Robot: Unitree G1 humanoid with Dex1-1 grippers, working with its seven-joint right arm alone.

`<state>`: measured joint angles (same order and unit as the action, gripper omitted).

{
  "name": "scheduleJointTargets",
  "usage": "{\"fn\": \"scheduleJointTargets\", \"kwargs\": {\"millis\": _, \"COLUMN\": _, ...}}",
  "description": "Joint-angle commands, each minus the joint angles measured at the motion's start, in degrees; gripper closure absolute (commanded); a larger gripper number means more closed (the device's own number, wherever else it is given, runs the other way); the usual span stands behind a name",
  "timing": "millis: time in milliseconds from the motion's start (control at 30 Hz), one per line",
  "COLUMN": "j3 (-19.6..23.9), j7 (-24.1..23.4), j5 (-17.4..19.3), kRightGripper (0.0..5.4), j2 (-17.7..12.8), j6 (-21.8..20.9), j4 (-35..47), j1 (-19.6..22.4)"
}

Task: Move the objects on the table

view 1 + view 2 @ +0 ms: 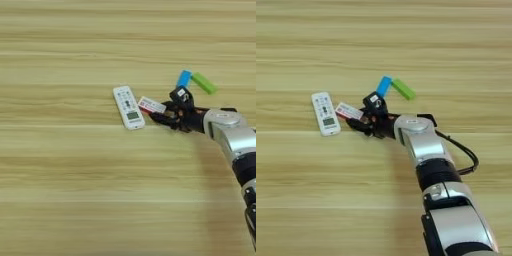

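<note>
The silver forearm (423,142) reaches in from the lower right across the tan surface (65,190). Its jaws (161,113) stand open around the right end of the red-edged packet (151,105), just right of the white remote (128,107). Beyond lie 2 small blocks, blue (184,78) and green (204,83).

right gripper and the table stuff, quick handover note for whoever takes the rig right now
Right gripper: at the red-edged white packet, fingers around its right end; whether it is clamped cannot be told.
White remote: flat on the table, just left of the packet.
Blue piece and green piece: side by side behind the gripper, untouched.
Done: nothing shown as moved.
Left: probably the packet first, then the rest.
</note>
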<state>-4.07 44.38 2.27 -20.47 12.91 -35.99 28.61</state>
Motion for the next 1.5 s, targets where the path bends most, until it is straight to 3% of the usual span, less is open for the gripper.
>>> {"fn": "scheduleJointTargets", "kwargs": {"millis": 33, "j3": 0.84, "j7": -1.30, "j5": -0.15, "kRightGripper": 2.99, "j2": -1.38, "j6": -1.52, "j4": 2.15, "j1": 3.52}}
{"fn": "scheduleJointTargets", "kwargs": {"millis": 200, "j3": 1.15, "j7": -1.94, "j5": -0.14, "kRightGripper": 3.30, "j2": -1.63, "j6": -1.27, "j4": 3.57, "j1": 2.80}}
{"fn": "scheduleJointTargets", "kwargs": {"millis": 900, "j3": 2.82, "j7": -2.90, "j5": 0.43, "kRightGripper": 3.31, "j2": -2.38, "j6": 0.54, "j4": 8.37, "j1": 0.23}}
{"fn": "scheduleJointTargets", "kwargs": {"millis": 1500, "j3": 7.67, "j7": -4.27, "j5": 1.63, "kRightGripper": 3.31, "j2": -5.05, "j6": 2.37, "j4": 12.66, "j1": -3.95}}
